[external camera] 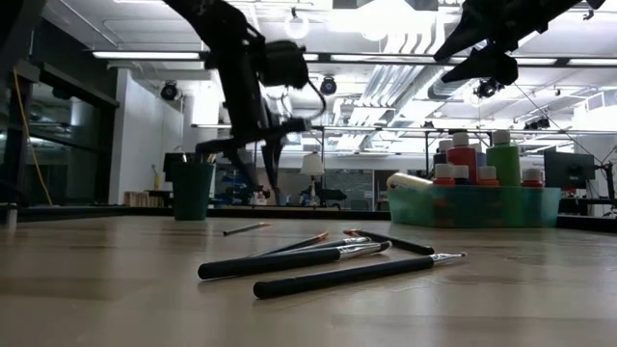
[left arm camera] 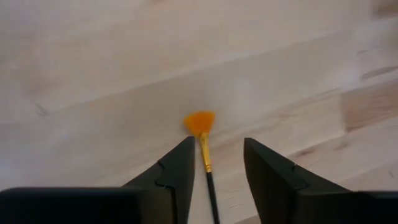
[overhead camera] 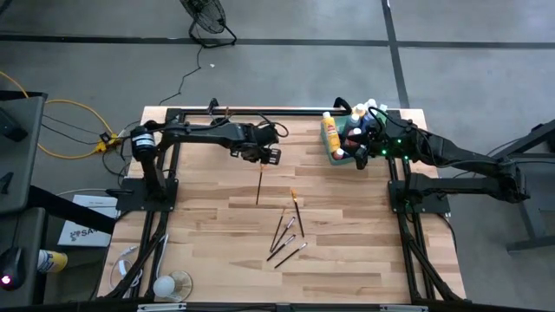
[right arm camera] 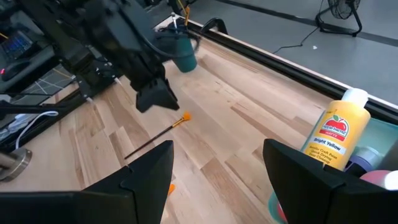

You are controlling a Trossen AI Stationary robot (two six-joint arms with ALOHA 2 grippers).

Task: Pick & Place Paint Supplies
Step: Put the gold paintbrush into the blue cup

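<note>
A thin dark-handled paintbrush [overhead camera: 259,184] with an orange fan tip [left arm camera: 199,122] lies flat on the wooden table. My left gripper [overhead camera: 264,159] hangs open just above its bristle end; in the left wrist view its fingers [left arm camera: 217,146] stand on either side of the handle without touching it. Several more brushes [overhead camera: 287,232] lie in a loose heap nearer the table's near edge. My right gripper [overhead camera: 364,149] is open and empty over the translucent green tray [overhead camera: 340,152], which holds a yellow bottle [right arm camera: 334,138] and other capped paint bottles [external camera: 463,156].
A dark round cup [right arm camera: 184,57] stands near the far edge behind my left arm, also seen in the low view [external camera: 193,189]. Black frame rails run along the table's far edge and sides. Bare wood lies between the single brush and the tray.
</note>
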